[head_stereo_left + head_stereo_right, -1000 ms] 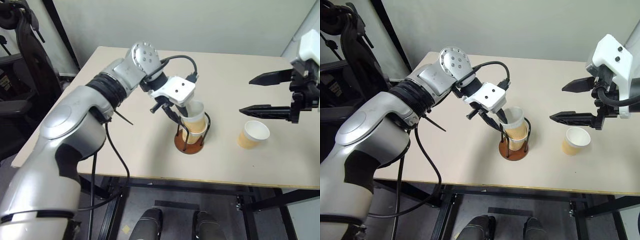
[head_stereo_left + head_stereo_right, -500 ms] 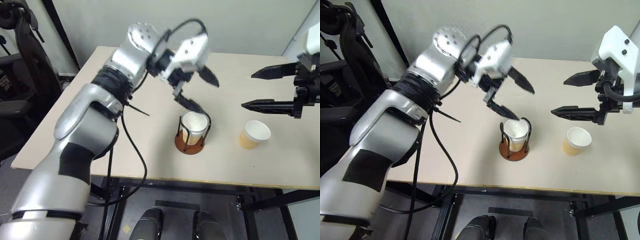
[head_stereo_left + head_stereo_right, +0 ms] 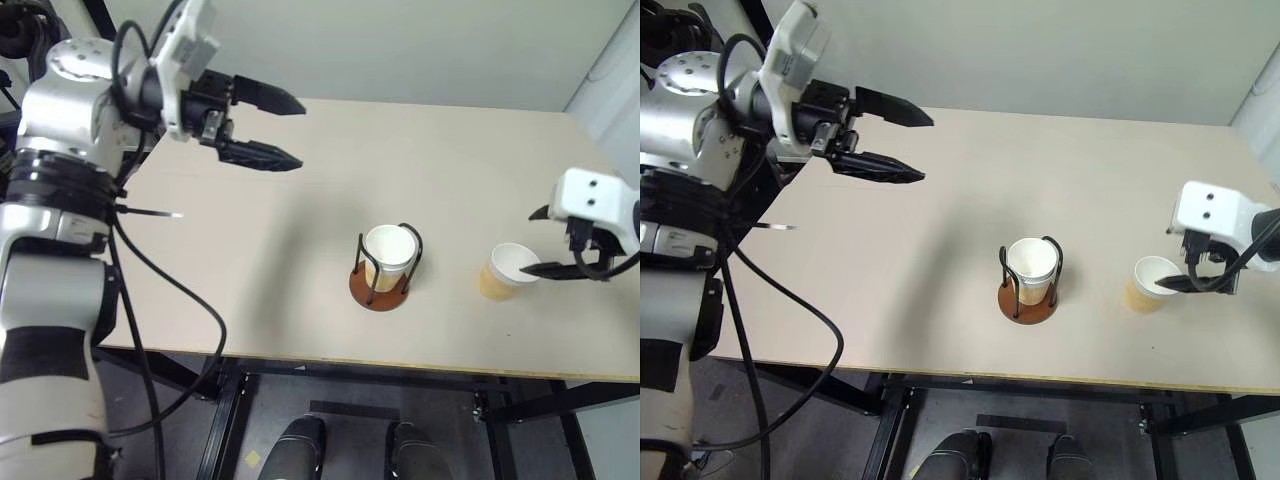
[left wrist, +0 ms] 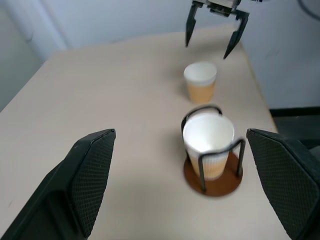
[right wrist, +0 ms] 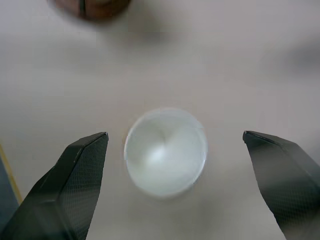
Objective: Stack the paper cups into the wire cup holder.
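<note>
Beige table (image 3: pixel 300 260), loose paper cup (image 5: pixel 165 151) below right fingers (image 5: pixel 75 185)

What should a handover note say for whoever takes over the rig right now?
Left gripper: jaws open, empty, raised over the table's far left, away from the wire cup holder.
Right gripper: jaws open, coming down above the loose paper cup without touching it.
Done: stacked cups sit upright in the holder; how many cannot be told.
Left: close on the loose cup, upright on the table right of the holder, and drop it onto the stack.
</note>
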Tool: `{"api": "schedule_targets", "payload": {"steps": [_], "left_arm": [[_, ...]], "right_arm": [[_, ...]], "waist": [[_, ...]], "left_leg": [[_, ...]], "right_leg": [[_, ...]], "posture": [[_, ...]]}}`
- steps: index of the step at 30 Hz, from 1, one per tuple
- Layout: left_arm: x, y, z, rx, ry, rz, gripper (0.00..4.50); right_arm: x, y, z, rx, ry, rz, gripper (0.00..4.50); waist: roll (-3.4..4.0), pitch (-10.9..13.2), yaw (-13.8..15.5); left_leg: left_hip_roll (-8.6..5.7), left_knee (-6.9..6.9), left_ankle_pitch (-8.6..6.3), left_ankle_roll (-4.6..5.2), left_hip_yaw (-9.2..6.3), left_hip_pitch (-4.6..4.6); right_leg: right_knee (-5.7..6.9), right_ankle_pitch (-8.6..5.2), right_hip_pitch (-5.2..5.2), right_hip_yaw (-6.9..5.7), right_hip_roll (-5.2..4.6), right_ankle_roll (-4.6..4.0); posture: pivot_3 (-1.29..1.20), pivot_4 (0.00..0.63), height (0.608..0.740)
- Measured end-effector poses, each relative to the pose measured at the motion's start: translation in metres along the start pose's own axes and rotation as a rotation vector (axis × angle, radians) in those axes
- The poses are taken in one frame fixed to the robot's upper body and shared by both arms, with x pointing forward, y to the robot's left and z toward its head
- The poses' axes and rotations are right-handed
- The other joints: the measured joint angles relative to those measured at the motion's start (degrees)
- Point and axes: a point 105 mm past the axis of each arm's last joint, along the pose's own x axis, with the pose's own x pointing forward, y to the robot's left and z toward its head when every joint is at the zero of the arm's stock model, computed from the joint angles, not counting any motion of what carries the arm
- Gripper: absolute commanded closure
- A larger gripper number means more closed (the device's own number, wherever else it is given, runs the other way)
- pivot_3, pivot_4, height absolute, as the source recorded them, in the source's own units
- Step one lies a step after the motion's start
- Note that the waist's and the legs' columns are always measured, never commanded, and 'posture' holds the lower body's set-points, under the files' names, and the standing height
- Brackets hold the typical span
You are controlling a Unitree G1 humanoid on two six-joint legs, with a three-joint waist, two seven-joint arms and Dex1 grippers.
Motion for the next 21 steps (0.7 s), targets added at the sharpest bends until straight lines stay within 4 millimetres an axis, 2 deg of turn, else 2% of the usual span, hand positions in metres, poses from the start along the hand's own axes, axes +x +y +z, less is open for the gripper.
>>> {"api": "schedule_targets", "payload": {"steps": [4,8,17,20,21], "left_arm": [[-0.010,-0.004,-0.003,-0.012,0.014,0.032,0.01],[-0.016,-0.008,-0.007,-0.025,0.023,0.050,0.01],[-0.020,-0.012,-0.006,-0.027,0.028,0.074,0.01],[-0.020,-0.012,-0.008,-0.036,0.041,0.083,0.00],[-0.020,-0.012,-0.008,-0.037,0.043,0.086,0.00]], "right_arm": [[0.017,0.005,-0.014,-0.026,0.042,0.062,0.00],[0.034,0.013,-0.013,-0.045,0.032,0.128,0.00],[0.058,0.007,-0.034,-0.059,0.104,0.154,0.00],[0.064,0.006,-0.038,-0.066,0.121,0.159,0.59],[0.065,0.004,-0.037,-0.069,0.118,0.156,0.94]], "waist": [[-0.04,-0.01,-0.20],[-0.05,-0.01,-0.44],[-0.04,0.00,-0.73],[-0.05,-0.01,-0.94],[-0.04,0.00,-1.01]], "left_leg": [[-0.03,-0.07,0.03,0.22,0.04,0.06],[0.08,-0.11,0.08,0.36,-0.03,0.16],[0.27,-0.28,0.45,0.26,-0.07,0.46],[0.29,-0.55,0.65,0.13,-0.05,0.59],[0.29,-0.62,0.69,0.10,-0.04,0.64]], "right_leg": [[-0.02,0.14,0.03,-0.09,0.13,-0.09],[-0.01,0.32,0.08,-0.07,0.12,-0.25],[0.00,0.76,0.16,-0.14,0.28,-0.81],[-0.01,0.77,0.17,-0.13,0.29,-0.82],[-0.02,0.77,0.16,-0.13,0.30,-0.83]], "posture": [[0.00,0.150,0.740],[0.00,0.150,0.740],[0.00,0.150,0.740],[0.00,0.150,0.740],[0.00,0.150,0.740]]}}
